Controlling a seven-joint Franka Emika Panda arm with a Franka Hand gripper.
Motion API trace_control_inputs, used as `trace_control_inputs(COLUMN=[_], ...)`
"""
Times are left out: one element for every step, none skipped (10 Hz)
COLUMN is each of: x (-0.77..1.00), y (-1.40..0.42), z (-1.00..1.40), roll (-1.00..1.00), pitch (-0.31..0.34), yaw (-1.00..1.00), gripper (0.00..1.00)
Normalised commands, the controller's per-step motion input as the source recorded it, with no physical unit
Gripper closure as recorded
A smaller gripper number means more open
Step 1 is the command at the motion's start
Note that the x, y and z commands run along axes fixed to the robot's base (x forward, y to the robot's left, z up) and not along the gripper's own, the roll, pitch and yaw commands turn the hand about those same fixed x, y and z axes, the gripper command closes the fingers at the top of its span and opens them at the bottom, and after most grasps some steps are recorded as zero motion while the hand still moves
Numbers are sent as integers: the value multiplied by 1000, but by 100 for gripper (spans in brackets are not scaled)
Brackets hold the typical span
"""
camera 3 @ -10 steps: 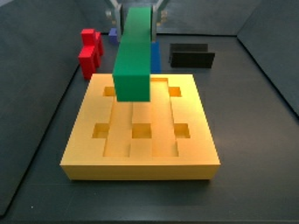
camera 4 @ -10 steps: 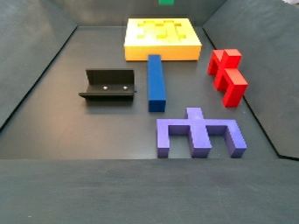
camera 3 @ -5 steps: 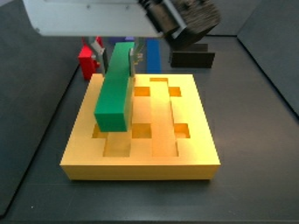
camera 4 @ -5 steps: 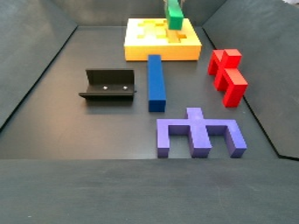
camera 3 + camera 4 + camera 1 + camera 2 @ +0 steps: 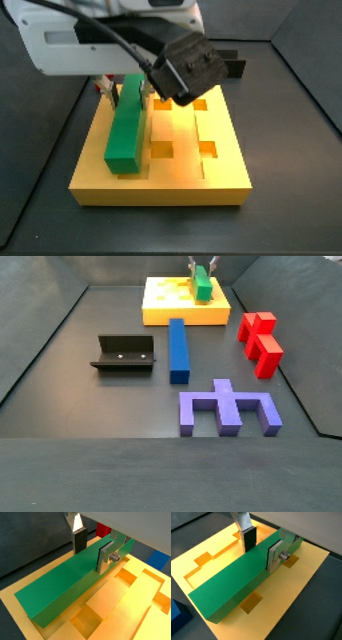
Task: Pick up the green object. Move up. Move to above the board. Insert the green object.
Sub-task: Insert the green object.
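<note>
The green object is a long green bar lying lengthwise low along one long side of the orange-yellow board. It also shows in a side view on the board at the far end. My gripper is over the bar's far part. In both wrist views the gripper is shut on the green object, one dark pad on one side and a silver plate on the other, with the board just beneath.
On the dark floor stand a blue bar, a red block, a purple comb-shaped piece and the black fixture. The fixture also shows behind the gripper. Dark walls ring the floor.
The arm has come down and the green object has gone from higher above the board to low along the board's side.
</note>
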Motion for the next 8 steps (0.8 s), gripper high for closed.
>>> trace_control_inputs(x=[60,51,100,171,209,363,331,177], y=[-54,0,0,0,0,-83,-134,-77], z=[-383,-334,-363,-314,-334,-371,-363,-363], roll=[39,79,91,76,81,40,59,76], pitch=[0,0,4,33,67,140,153,140], yaw=[120,126,146,163,154,0,-120,-186], gripper=[100,100,100,100,100,100,100,100])
